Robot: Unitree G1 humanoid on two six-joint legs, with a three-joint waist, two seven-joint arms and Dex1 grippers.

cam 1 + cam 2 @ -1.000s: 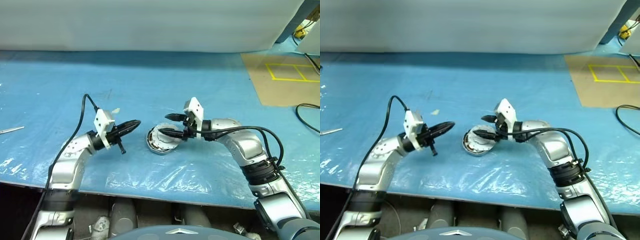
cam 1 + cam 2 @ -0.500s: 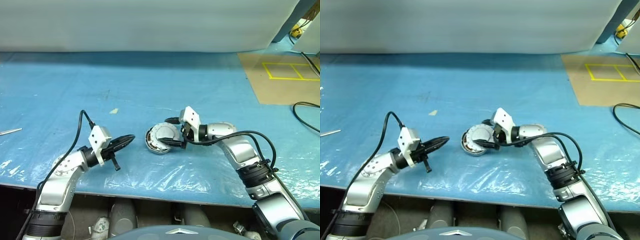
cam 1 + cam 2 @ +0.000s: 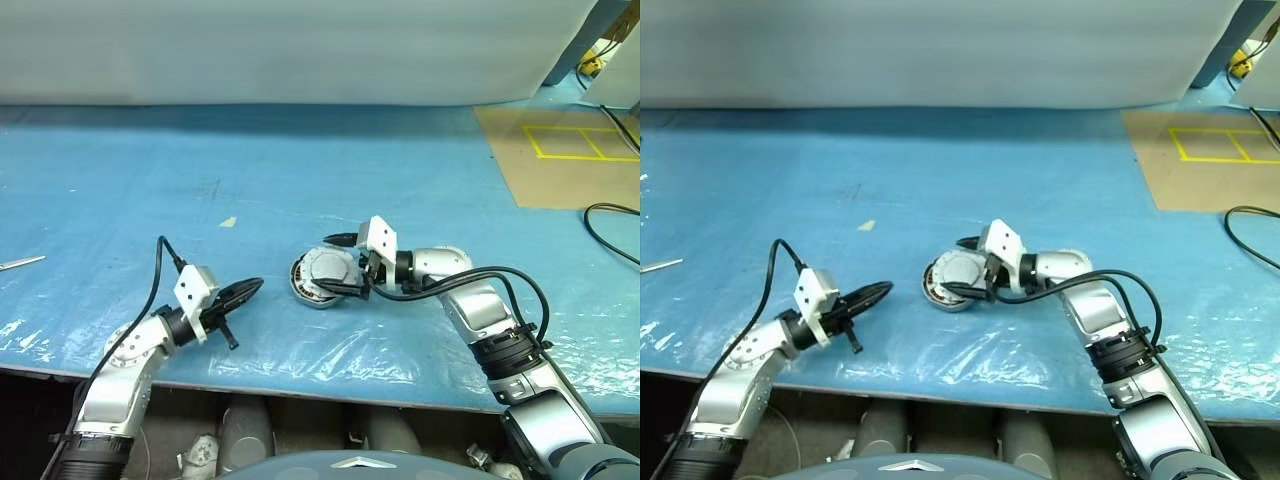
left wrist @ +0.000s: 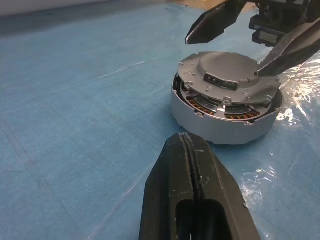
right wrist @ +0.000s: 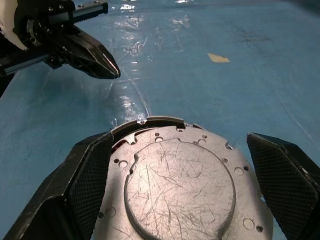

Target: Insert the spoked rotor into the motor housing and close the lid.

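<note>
Left wrist view: lid [image 4: 227, 80] sits skewed on motor housing [image 4: 220, 120]
Our wide right gripper [image 3: 338, 265] straddling it could jam it crooked; left gripper [image 3: 250, 291], pinched empty, waits beside the housing

We see a robotics lab or workshop: a worktop [image 3: 300, 160] under blue plastic sheeting, yellow floor tape [image 3: 585, 143], loose cables [image 3: 612, 225].
</note>
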